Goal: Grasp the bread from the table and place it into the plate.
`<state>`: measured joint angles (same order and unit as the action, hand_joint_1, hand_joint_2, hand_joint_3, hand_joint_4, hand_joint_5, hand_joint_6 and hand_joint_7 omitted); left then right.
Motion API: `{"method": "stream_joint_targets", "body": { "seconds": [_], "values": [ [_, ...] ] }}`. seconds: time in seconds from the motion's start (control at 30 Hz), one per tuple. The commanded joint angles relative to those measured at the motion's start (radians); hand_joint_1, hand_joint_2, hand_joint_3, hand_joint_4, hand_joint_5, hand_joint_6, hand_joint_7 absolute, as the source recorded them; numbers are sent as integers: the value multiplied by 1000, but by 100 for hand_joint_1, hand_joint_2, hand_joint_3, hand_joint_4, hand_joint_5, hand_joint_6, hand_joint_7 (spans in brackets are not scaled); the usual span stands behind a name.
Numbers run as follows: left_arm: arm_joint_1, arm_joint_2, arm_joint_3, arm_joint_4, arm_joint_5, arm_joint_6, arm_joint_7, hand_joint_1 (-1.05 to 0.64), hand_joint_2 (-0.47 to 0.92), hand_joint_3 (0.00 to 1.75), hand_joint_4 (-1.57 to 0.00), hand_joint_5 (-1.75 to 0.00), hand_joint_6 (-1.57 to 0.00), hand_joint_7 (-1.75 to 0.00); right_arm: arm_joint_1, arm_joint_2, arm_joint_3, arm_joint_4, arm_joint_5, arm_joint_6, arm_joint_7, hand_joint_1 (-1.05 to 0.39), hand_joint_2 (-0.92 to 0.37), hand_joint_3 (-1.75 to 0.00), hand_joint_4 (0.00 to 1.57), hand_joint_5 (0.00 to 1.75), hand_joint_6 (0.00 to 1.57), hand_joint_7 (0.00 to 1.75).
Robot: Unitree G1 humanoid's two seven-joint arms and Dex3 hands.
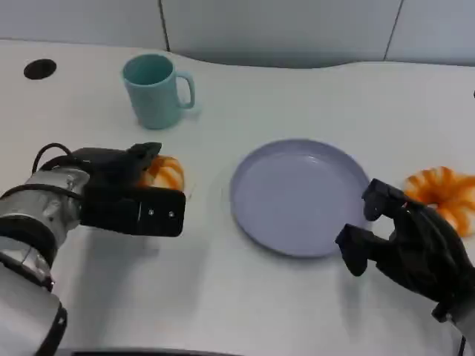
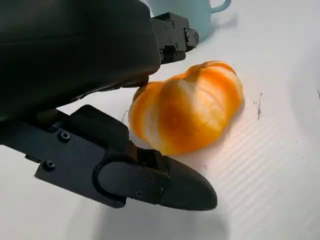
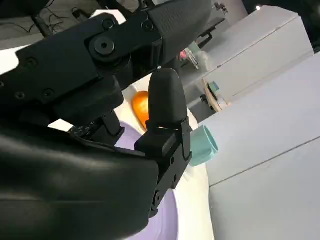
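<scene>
A: Start with the big things. Where does everything lie?

B: The white table (image 1: 312, 297) carries it all; the lilac plate (image 1: 297, 196) sits at its middle, bare; a teal mug (image 1: 154, 90) stands farther back, to the left; a second orange pastry (image 1: 445, 194) lies just off the plate's right edge.

A: And the bread we want?

B: The bread (image 1: 165, 173) rests on the table left of the plate, apart from it, right at the left hand (image 1: 126, 196); in the left wrist view the bread (image 2: 187, 107) sits between the fingers, one finger (image 2: 170, 32) beyond it and another (image 2: 150, 182) alongside its near side, close against the crust; its long axis seems to run roughly along the fingers.

A: Are they gripping it?

B: I judge not yet; the fingers stand apart, bracketing the loaf, which still lies flat on the table; whether they truly touch it I cannot tell.

A: The right hand?

B: The right hand (image 1: 412, 248) hovers by the plate's near right rim, fingers loosely apart, holding nothing; the left is plainly nearer, so closing it and carrying rightward looks like the move.
</scene>
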<state>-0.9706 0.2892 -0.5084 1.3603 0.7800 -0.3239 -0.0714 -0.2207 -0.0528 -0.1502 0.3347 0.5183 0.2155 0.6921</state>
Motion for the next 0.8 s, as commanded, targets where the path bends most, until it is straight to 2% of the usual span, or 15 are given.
{"method": "stream_joint_targets", "body": {
  "seconds": [0.03,0.17,0.23,0.3,0.33,0.37,0.43,0.47,0.57,0.6,0.63,0.67,0.7,0.77,0.8],
  "values": [
    [-16,-26,-20,10,1,44,18,-44,89,1,-96,-16,-89,-5,11,-17,-6,-21,-1,-6,4,-36,-86,-1,87,175,63,175],
    [-11,-45,-58,16,27,69,84,-46,91,1,-87,-9,-78,-1,18,-17,-4,-43,3,4,2,-36,-86,0,86,175,62,175],
    [-9,-49,-68,18,32,72,112,-65,92,13,-62,-2,-64,0,24,-16,-3,-56,4,8,-1,-38,-85,0,87,175,62,175],
    [-16,-56,-82,21,44,86,134,-69,92,16,-58,0,-61,0,26,-13,-6,-65,11,20,-5,-38,-85,0,87,175,63,175],
    [-21,-61,-91,22,50,97,145,-79,92,26,-46,0,-51,0,26,-11,-8,-69,17,29,-8,-38,-84,0,88,175,64,175],
    [-25,-65,-98,24,54,104,154,-82,92,31,-41,0,-47,0,27,-10,-9,-72,21,35,-10,-37,-84,0,88,175,64,175],
    [-27,-67,-104,25,55,109,159,-85,92,34,-38,0,-44,0,27,-10,-10,-75,24,41,-12,-37,-83,0,88,175,65,175],
    [-31,-72,-105,28,55,122,164,-82,92,32,-44,-3,-49,-2,26,-7,-11,-75,25,36,-10,-38,-83,0,89,175,65,175],
    [-38,-83,-116,32,61,155,189,-61,92,11,-86,-18,-82,-8,30,-3,-13,-87,29,31,-16,-39,-83,0,89,175,65,175],
    [-38,-85,-119,33,61,160,197,-59,92,9,-89,-19,-85,-9,30,-3,-15,-91,33,31,-13,-39,-83,0,89,175,65,175],
    [-38,-86,-121,34,61,165,200,-49,90,5,-95,-38,-91,-6,29,-2,-18,-90,39,30,-6,-38,-84,-1,89,175,64,175],
    [-38,-87,-124,35,62,171,202,-41,89,2,-89,-76,-95,-3,29,-1,-21,-89,47,29,1,-36,-85,-1,88,175,63,175],
    [-38,-87,-126,36,63,175,203,-36,88,1,-83,-99,-98,-2,28,0,-24,-88,52,27,5,-36,-85,-1,88,175,63,175],
    [-38,-86,-141,38,76,183,212,-30,88,0,-78,-119,-103,-2,29,-1,-26,-89,56,21,4,-36,-86,-1,87,175,62,175],
    [-40,-84,-160,39,96,190,215,-28,88,0,-77,-121,-104,-2,30,-2,-28,-93,58,22,0,-36,-86,-1,87,175,62,175]
  ]
}}
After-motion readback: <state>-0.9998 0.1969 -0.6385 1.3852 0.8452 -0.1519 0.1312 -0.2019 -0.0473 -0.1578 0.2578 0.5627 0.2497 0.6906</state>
